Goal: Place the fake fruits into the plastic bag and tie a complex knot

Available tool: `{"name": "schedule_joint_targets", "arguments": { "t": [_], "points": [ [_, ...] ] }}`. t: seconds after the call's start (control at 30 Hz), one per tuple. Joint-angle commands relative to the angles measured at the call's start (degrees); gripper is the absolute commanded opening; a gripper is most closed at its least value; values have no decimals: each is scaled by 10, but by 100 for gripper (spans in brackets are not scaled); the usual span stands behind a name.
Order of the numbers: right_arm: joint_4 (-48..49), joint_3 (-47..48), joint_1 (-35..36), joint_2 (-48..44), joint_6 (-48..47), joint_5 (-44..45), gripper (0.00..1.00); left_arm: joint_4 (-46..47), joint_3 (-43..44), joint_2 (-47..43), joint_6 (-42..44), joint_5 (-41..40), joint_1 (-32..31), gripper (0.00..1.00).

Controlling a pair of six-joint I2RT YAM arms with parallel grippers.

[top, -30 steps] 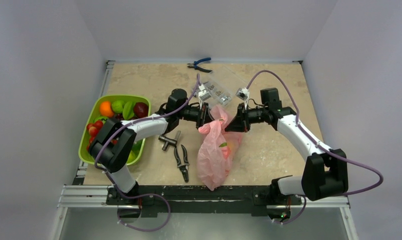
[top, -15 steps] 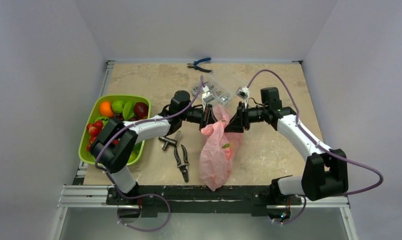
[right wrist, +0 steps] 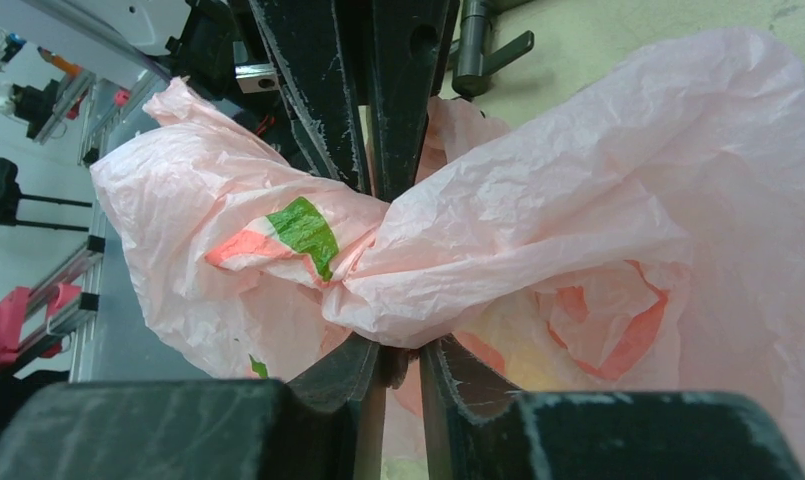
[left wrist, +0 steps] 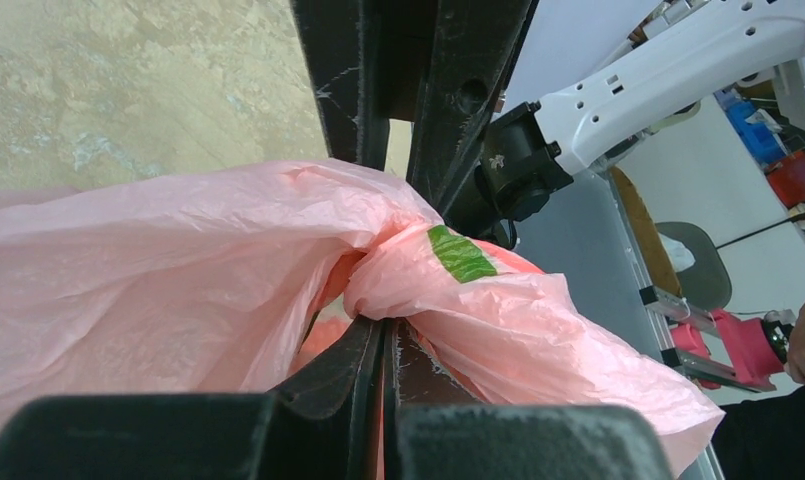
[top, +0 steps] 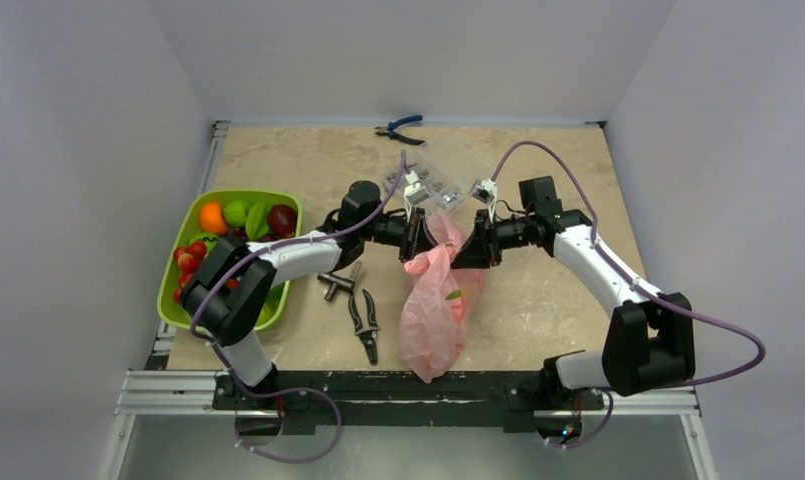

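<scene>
Plastic bag [top: 430,318] of thin pink film sits near the middle of the table [top: 538,300]. Its body sags toward the near edge and its top is gathered up between the 2 grippers, which meet head-on above it.

Left gripper [top: 415,243] reaches in from the left. In its wrist view the jaws are pressed together with a fold of pink film caught between the fingers [left wrist: 338,370], so it has a firm pinch on the bag.

Right gripper [top: 467,247] reaches in from the right. In its wrist view the jaws stand almost together with only a narrow slit between them, and a bunch of film is wedged in that slit at the fingertips [right wrist: 458,370].

Between the 2 grips the film is drawn into a tight twisted waist [right wrist: 378,225]. Whether that is a finished knot I cannot tell. A red and green print shows on the film just beside the twist.

Fake fruits [top: 228,215], orange, green, dark red and red, lie in the lime-green tray [top: 166,285] at the left side of the table, well apart from the bag. Black-handled pliers [top: 363,325] and a T-shaped tool [top: 338,283] lie between tray and bag. A clear box [top: 440,172] sits just behind the grippers, and blue-handled pliers [top: 400,128] lie at the far edge
</scene>
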Motion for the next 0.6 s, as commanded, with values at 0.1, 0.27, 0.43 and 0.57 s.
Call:
{"name": "schedule_joint_targets", "arguments": {
  "t": [0.1, 0.27, 0.43, 0.57],
  "points": [
    [-35, 30, 4, 0, -49, -23, 0, 17, 21, -8, 8, 4, 6, 7],
    [-51, 38, 3, -4, -66, -1, 0, -117, 0, -72, 90, -7, 52, 50],
    [-47, 35, 3, -10, -68, 13, 0, -440, 27, -176, 352, -35, 145, 74],
    [-39, 33, 3, -12, -63, 25, 0, -640, 36, -274, 586, -101, 155, 96]
  ]
}}
